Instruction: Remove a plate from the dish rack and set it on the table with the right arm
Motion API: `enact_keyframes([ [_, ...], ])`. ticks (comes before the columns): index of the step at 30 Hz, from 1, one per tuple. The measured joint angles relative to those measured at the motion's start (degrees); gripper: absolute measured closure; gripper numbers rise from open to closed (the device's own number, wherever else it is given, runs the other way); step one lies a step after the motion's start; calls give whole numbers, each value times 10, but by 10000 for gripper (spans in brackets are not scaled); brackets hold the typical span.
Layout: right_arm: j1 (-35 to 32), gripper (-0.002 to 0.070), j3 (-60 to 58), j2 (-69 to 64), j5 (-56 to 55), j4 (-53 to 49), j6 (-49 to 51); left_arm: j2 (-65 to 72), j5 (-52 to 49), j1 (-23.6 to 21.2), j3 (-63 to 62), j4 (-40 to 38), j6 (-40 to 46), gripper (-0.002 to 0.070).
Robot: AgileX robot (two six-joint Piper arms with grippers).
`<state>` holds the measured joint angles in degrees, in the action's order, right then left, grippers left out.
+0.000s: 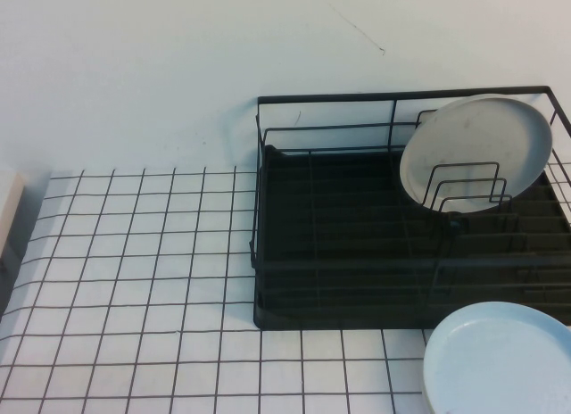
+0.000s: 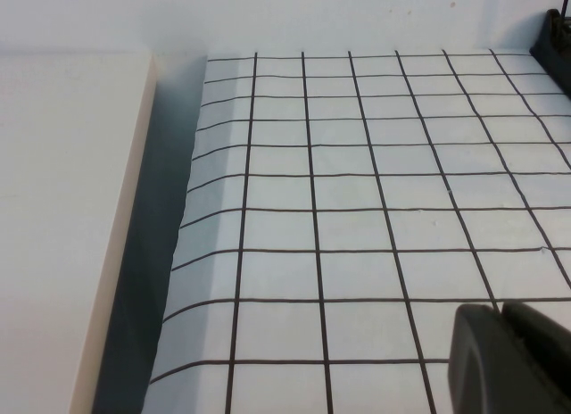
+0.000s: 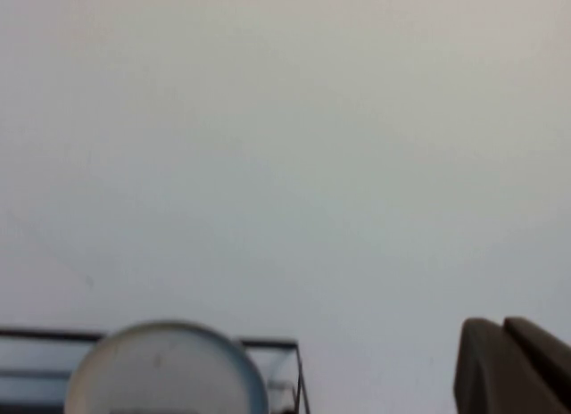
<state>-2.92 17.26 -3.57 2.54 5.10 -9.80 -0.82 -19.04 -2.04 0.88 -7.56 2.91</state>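
two plates show in my high view, and neither one carries any brand, label or writing that i can read. the round off-white plate with faint dark specks [image 1: 473,146] stands on its edge in the large rectangular black wire dish rack [image 1: 357,253], at the upper right of the frame. it leans back toward the rack's rear rail, its concave face turned toward the camera and a little to the left, with its rim held behind the upright wire dividers [image 1: 468,186]. being round, it has no long axis to name. the pale blue round plate [image 1: 500,360] lies flat at the lower right corner of the frame, overlapping the rack's front edge. the white table with its grid of thin black lines [image 1: 134,280] fills the lower left.

my left gripper [image 2: 513,360] shows only as dark finger ends at the lower right of the left wrist view, pressed together above the gridded table [image 2: 357,191], with a pale board edge [image 2: 62,209] at the left of that frame.

my right gripper [image 3: 513,365] sits at the lower right of the right wrist view, its fingers together and holding nothing, facing the blank wall [image 3: 285,146], with the off-white plate [image 3: 165,369] at the lower left there, well apart from it.
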Motion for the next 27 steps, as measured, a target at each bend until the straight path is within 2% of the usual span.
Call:
enact_keyframes([
  [6,0,680,121,-145,212,17,-51,0,0,0,0,0,0,678],
  [11,0,680,194,-287,312,51,-203,0,0,0,0,0,0,678],
  [16,0,664,249,-433,332,69,-379,0,0,0,0,0,0,678],
  [17,0,640,261,-463,332,78,-406,0,0,0,0,0,0,678],
  [19,0,541,284,-516,332,100,-436,0,0,0,0,0,0,678],
  [21,0,423,308,-566,328,130,-455,0,0,0,0,0,0,678],
  [23,0,258,340,-621,321,171,-490,0,0,0,0,0,0,678],
  [25,0,170,366,-663,314,209,-548,0,0,0,0,0,0,678],
  [27,0,132,389,-702,309,250,-619,0,0,0,0,0,0,678],
])
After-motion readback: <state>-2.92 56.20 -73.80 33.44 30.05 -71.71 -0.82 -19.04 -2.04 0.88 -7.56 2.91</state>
